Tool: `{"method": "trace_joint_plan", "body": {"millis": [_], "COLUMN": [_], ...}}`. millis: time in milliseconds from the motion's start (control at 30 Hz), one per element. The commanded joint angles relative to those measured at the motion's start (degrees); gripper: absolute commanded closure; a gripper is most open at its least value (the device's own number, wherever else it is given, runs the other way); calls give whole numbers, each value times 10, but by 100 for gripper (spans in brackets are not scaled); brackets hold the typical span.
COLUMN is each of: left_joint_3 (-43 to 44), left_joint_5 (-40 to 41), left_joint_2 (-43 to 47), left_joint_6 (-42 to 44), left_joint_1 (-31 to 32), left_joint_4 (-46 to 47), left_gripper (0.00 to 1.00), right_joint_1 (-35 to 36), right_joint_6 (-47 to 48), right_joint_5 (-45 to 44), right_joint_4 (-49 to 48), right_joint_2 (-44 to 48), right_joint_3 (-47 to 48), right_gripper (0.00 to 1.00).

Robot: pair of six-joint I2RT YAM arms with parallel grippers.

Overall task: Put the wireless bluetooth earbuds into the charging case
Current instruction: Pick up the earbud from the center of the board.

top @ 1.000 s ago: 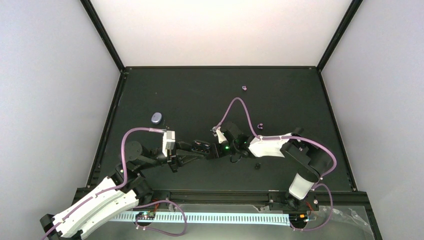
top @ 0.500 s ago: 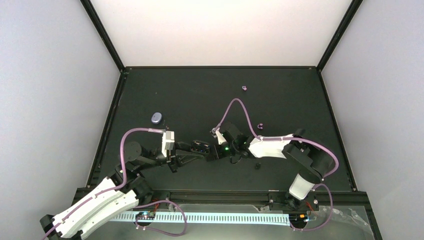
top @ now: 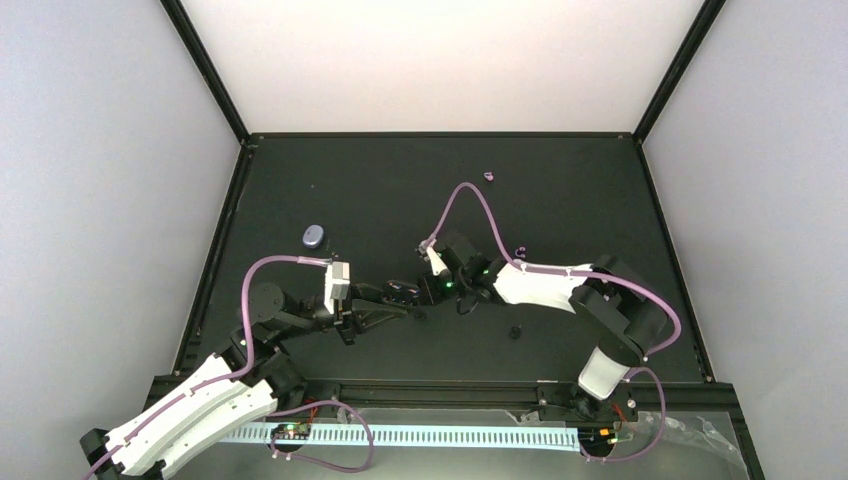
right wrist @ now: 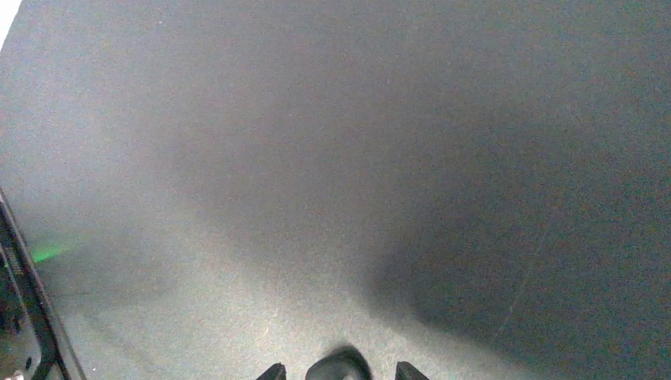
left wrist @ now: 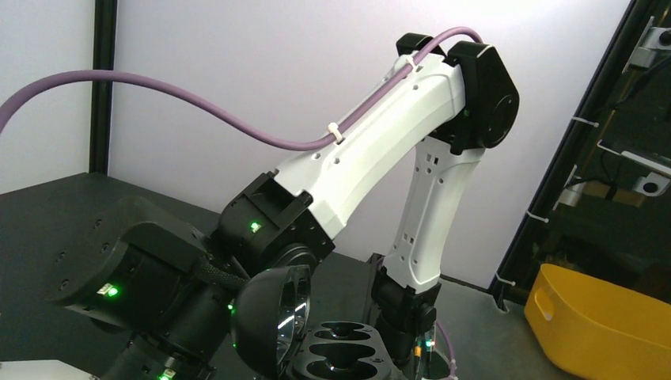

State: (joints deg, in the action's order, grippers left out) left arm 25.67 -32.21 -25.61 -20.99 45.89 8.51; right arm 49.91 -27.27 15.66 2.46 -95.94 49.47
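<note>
Charging case (left wrist: 340,358): open, lifted off the desk (top: 380,190) near its middle; glossy dark lid (left wrist: 271,323) standing up, two sockets facing up.
Left hand (top: 398,298): pinching the charging case from the left side.
Right hand (top: 432,288): just beside the case on its right, fingertips (right wrist: 274,370) spread, a dark rounded shape between them; whether they touch it is not clear.
Earbuds: the dark shape between the right fingertips and the small black bit.
Other, purple earbuds: both on the desk, well apart from the case; one (top: 519,250) near the right forearm, the other (top: 488,177) toward the far edge.
Grey oval object (top: 313,237): on the desk, far-left of the left hand.
Small black bit (top: 514,331): on the desk below the right forearm.
</note>
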Motion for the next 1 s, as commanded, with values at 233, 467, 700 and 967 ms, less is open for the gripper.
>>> {"method": "trace_joint_plan", "body": {"millis": [233,467,700,967], "left_joint_3": [4,2,1,1], "left_joint_5": [-4,-2,-2,-3], "left_joint_2": [-5,-2,3,4], "left_joint_6": [10,9,9,8], "left_joint_1": [0,1,0,1], "left_joint_4": [6,5,2,3], "left_gripper": [98,98,98,98], "right_joint_1": [4,28,38,48], "right_joint_6": [54,69,61,60], "right_joint_5": [-37,-37,-46,-47], "right_joint_4": [37,45,45,46], "right_joint_2": [-23,-33,-47,-48], "right_joint_3": [13,17,19,15], "right_gripper": [67,67,69,70]}}
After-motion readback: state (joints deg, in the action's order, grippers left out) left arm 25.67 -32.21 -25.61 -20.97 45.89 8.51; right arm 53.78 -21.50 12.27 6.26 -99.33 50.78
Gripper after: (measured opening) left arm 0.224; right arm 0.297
